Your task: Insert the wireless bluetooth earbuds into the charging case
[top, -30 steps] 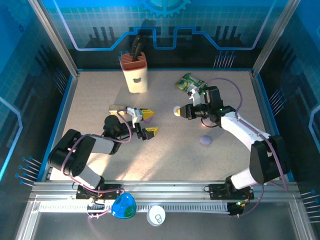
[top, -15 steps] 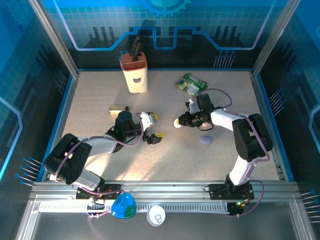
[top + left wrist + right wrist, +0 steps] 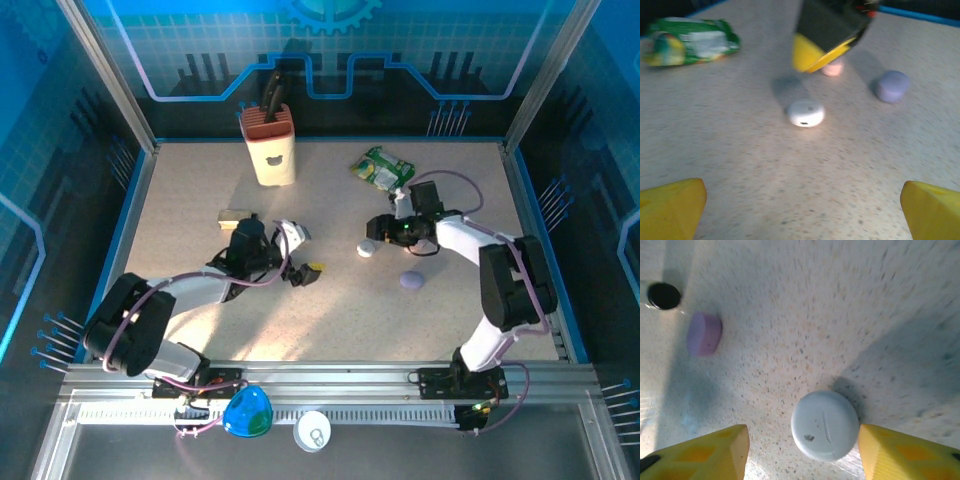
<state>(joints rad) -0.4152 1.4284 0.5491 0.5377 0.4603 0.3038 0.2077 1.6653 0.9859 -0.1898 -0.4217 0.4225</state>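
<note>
Right gripper (image 3: 378, 233) hangs open over the small white pebble-shaped plastic case (image 3: 825, 425) — fingertips either side, not touching it, case flat on the speckled bench (image 3: 200, 180). Left gripper (image 3: 303, 252) is wide open and empty, facing it. A lilac pebble-shaped case (image 3: 411, 281) lies near. The pinkish blob (image 3: 832, 69) by the right gripper might be an earbud, too blurry to say. My worry: pinch that smooth round case off-centre and it squirts sideways — or the blob gets knocked away.

A round white case (image 3: 366, 249) lies flat and closed, just right of centre. A lilac pebble-shaped case (image 3: 411, 281) sits nearer and further right, apart from it. A blurred pinkish bit (image 3: 832, 69) lies close by.
</note>
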